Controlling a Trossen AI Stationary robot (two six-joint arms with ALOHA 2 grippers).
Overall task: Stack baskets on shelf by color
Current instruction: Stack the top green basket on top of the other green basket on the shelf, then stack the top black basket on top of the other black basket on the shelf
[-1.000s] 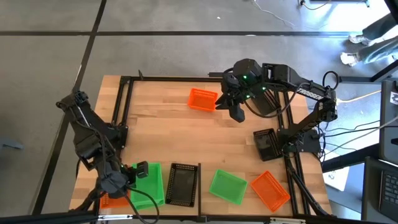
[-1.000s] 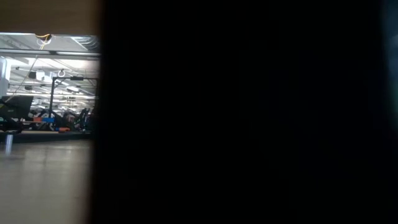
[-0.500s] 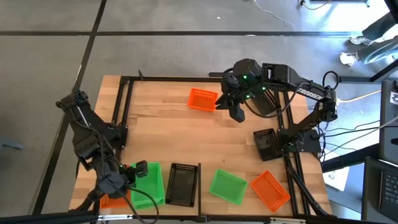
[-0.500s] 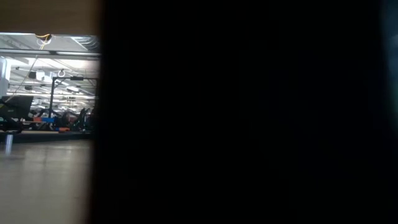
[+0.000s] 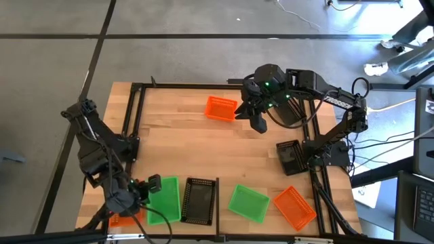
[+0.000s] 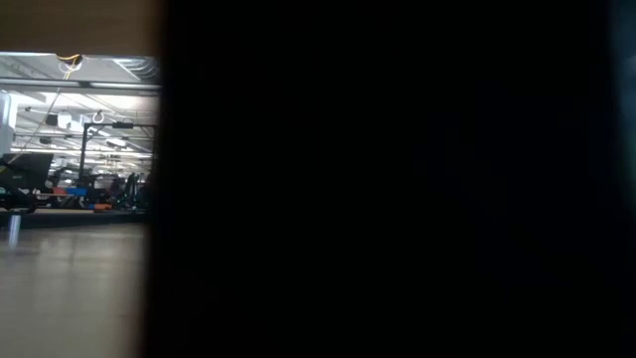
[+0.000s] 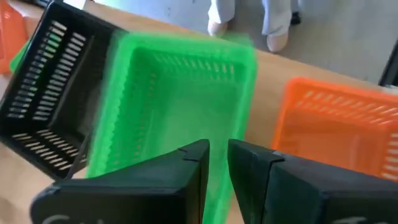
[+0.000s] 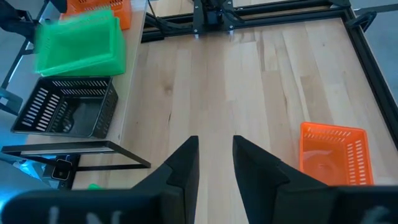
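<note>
My left gripper (image 5: 150,184) is shut on a green basket (image 5: 165,200) on the shelf (image 5: 224,214) by the table's near left corner. An orange basket (image 5: 122,218) sits to that basket's left and a black one (image 5: 199,201) to its right, before the dark divider (image 5: 217,198). Right of the divider lie a green basket (image 5: 247,203) and an orange one (image 5: 295,207). Another black basket (image 5: 290,157) rests on the table near the right edge. My right gripper (image 5: 258,122) is open above the table, beside a far orange basket (image 5: 221,108). My left gripper pinches the green basket's far end wall (image 7: 217,177) near its left corner, with green showing in the narrow gap between the fingers (image 7: 193,163). The fingers slant down from the far side. The fingers hide the wall's rim, and I cannot tell whether the basket is off the board.
A black metal frame (image 5: 135,122) runs round the tabletop. Bare planks (image 8: 249,93) lie between the far orange basket and the shelf. The low view is almost wholly blocked by something dark. A person's feet (image 7: 249,25) show beyond the table's near edge.
My left arm has barely moved; the green basket has shifted and turned a little toward the black one. My right arm has kept still.
</note>
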